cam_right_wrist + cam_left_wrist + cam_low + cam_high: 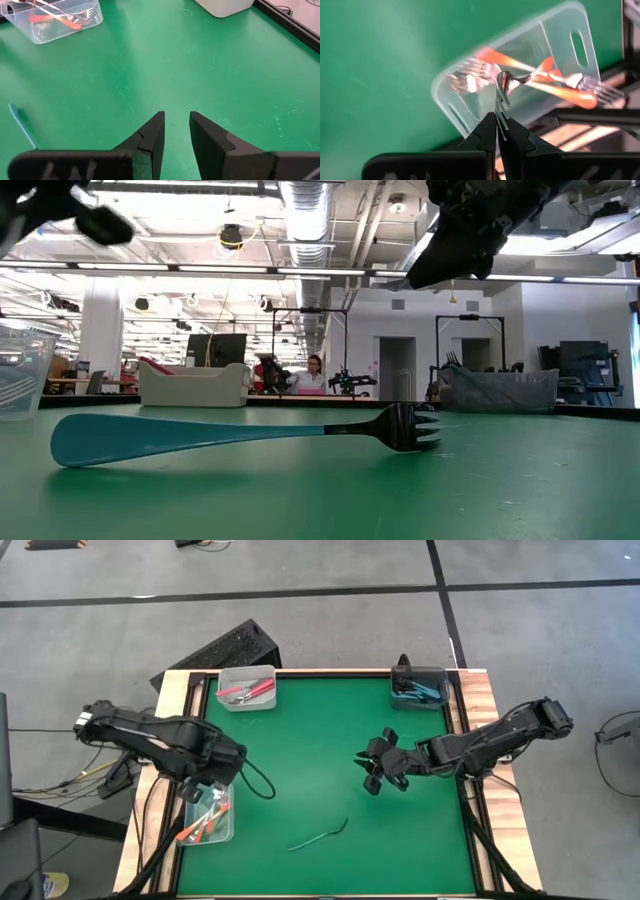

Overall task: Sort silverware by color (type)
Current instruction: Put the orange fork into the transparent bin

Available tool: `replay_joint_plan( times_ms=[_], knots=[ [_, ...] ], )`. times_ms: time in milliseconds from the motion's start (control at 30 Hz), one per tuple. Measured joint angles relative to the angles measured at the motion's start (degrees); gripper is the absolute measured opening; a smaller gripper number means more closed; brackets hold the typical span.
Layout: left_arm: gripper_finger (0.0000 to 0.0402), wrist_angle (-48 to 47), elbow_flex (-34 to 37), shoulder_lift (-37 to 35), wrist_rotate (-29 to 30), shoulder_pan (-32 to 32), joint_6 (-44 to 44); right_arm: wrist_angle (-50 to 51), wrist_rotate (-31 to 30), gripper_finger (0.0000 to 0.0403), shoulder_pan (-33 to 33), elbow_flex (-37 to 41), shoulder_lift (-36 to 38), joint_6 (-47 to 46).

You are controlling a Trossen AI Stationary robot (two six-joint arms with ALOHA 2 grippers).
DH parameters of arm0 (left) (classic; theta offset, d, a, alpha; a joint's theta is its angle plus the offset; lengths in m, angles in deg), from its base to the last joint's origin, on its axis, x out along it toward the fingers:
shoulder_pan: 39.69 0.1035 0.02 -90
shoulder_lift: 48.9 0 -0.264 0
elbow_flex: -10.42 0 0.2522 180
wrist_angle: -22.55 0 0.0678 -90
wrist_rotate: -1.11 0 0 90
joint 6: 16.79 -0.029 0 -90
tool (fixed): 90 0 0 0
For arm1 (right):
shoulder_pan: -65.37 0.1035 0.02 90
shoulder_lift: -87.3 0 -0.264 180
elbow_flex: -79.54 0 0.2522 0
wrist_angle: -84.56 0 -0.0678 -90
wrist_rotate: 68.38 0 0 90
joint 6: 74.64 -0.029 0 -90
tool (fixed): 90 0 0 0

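High view — teal fork [320,835] alone, well apart from right gripper [374,772].

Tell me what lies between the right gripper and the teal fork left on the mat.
Nothing: in the high view, only bare green mat separates the right gripper from the teal fork. The right wrist view shows the same.

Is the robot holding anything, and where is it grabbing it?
The left hand pinches a fork by its metal head, above the clear bin. The right hand holds nothing.
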Motion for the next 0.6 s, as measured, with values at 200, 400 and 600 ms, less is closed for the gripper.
replay_joint_plan(
  times_ms=[200,400,600],
  knots=[
    [0.0000,0.8,8.6,0.0,-6.1,0.0,1.5,0.0,0.2,0.0116,0.0,0.0,0.0,0.0],
    [0.0010,8.1,16.1,0.3,1.8,0.0,17.9,0.0,0.1,0.0119,0.2,0.0,0.0,0.0],
    [0.0064,8.5,20.8,0.4,9.5,0.1,25.5,-1.7,0.2,0.0140,1.2,0.0,-3.8,0.0]
  ],
)
